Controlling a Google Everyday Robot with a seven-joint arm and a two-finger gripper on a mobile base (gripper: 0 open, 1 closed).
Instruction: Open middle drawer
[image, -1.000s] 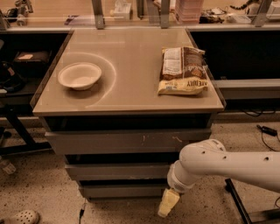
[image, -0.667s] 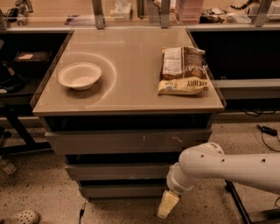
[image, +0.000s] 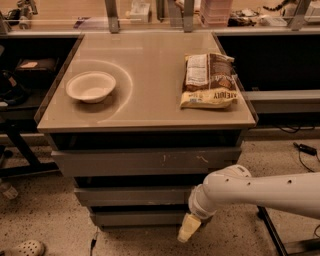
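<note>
The cabinet has three grey drawer fronts below its tabletop. The middle drawer (image: 132, 196) is the plain flat front between the scratched top front (image: 145, 161) and the lowest front (image: 135, 218). No tray of it shows. My gripper (image: 187, 227) hangs from the white arm (image: 260, 192), which comes in from the right. It sits in front of the cabinet's lower right corner, level with the lowest front and just below the right end of the middle drawer. The arm's wrist covers that right end.
On the tabletop (image: 150, 100) sit a white bowl (image: 91, 86) at the left and a snack bag (image: 209, 81) at the right. Dark shelving stands to the left, a grey bench (image: 280, 100) to the right. A cable (image: 305, 149) and a sandal (image: 25, 248) lie on the speckled floor.
The white arm has shifted slightly to the left, closer to the cabinet's front. The drawers, bowl and bag have not moved.
</note>
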